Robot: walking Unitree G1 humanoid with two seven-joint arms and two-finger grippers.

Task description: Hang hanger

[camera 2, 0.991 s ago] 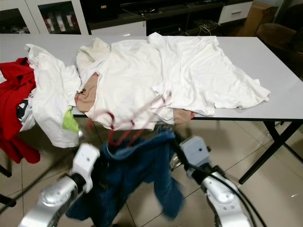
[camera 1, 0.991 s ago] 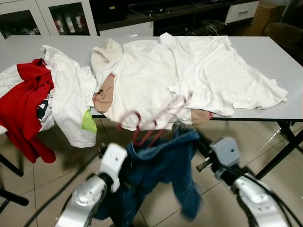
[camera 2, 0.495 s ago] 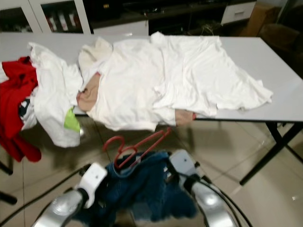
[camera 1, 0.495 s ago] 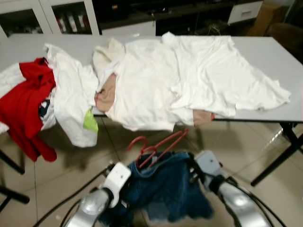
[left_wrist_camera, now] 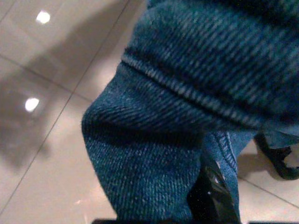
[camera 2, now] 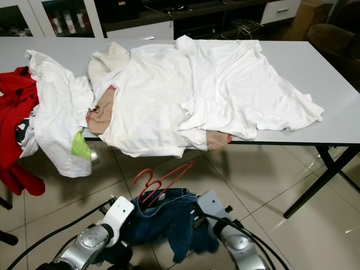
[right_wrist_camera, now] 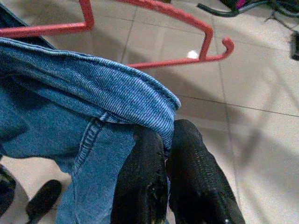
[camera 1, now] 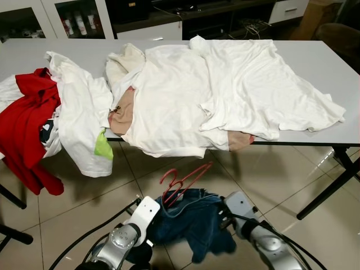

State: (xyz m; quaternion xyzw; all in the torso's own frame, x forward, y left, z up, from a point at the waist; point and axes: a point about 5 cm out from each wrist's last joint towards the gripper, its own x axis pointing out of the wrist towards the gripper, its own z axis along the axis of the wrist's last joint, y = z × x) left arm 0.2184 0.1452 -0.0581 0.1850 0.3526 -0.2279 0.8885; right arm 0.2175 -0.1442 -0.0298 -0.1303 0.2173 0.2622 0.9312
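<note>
Left gripper at 7 o'clock, low over tiled floor, buried in blue jeans; finger state cannot be determined. Red hanger at 6 o'clock, hooked in jeans waistband, below table edge. Right gripper at 5 o'clock, fingers pinched onto jeans waistband. White shirts heaped on table, 12 o'clock.

Bright, even overhead light across the head views, sharp on the white surface. Soft shadows under it on the glossy floor tiles. Lamp glints mirrored in the tiles at both wrists. Denim dim, close and soft-focused in the left wrist view; right wrist view crisper.
</note>
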